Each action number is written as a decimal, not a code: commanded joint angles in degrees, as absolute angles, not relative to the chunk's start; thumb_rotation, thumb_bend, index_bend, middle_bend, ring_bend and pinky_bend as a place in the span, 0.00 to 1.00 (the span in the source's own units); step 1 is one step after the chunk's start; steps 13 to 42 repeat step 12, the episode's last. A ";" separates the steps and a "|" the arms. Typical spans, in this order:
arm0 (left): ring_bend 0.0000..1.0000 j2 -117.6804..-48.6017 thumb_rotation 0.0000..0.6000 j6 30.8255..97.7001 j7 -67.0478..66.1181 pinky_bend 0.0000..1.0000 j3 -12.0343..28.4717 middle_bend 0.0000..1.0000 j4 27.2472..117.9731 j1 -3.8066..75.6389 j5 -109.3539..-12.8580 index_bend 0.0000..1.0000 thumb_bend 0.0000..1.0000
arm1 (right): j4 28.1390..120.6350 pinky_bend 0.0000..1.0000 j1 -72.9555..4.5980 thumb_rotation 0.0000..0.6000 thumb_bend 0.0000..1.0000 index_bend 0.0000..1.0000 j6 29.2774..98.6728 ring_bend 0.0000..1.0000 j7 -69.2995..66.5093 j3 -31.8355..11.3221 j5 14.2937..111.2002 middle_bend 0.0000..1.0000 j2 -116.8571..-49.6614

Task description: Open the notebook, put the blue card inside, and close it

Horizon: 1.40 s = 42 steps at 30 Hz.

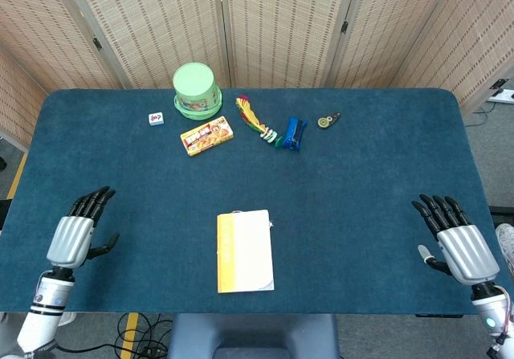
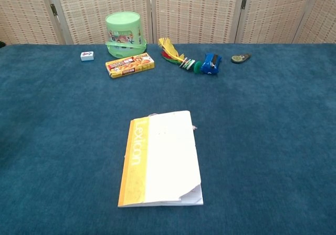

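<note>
Each robot hand, left (image 1: 74, 237) and right (image 1: 457, 246), lies released, well apart from the closed yellow-spined white notebook (image 1: 244, 250).

1. The head view looks steeply down from above the near edge of the table (image 1: 377, 182) and faces the folding screens (image 1: 281, 26) behind the far edge. It is far enough back to take in the whole tabletop.
2. The chest view sits lower and closer — it looks across the cloth at a shallow angle toward the same screens.
3. Both views share the notebook (image 2: 160, 159) at centre and the far row of objects — green tub (image 1: 197, 90) to blue object (image 1: 294, 132).
</note>
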State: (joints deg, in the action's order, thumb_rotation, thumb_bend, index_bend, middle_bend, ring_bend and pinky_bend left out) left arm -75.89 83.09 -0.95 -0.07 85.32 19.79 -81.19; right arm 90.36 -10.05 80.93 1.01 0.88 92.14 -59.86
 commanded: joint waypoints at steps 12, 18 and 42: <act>0.14 -74.32 1.00 92.91 -4.25 0.17 -2.02 0.09 89.30 8.67 -81.10 0.12 0.34 | 91.42 0.00 -4.63 1.00 0.30 0.01 86.58 0.00 4.35 2.14 91.81 0.05 -61.17; 0.14 -74.32 1.00 92.91 -4.25 0.17 -2.02 0.09 89.30 8.67 -81.10 0.12 0.34 | 91.42 0.00 -4.63 1.00 0.30 0.01 86.58 0.00 4.35 2.14 91.81 0.05 -61.17; 0.14 -74.32 1.00 92.91 -4.25 0.17 -2.02 0.09 89.30 8.67 -81.10 0.12 0.34 | 91.42 0.00 -4.63 1.00 0.30 0.01 86.58 0.00 4.35 2.14 91.81 0.05 -61.17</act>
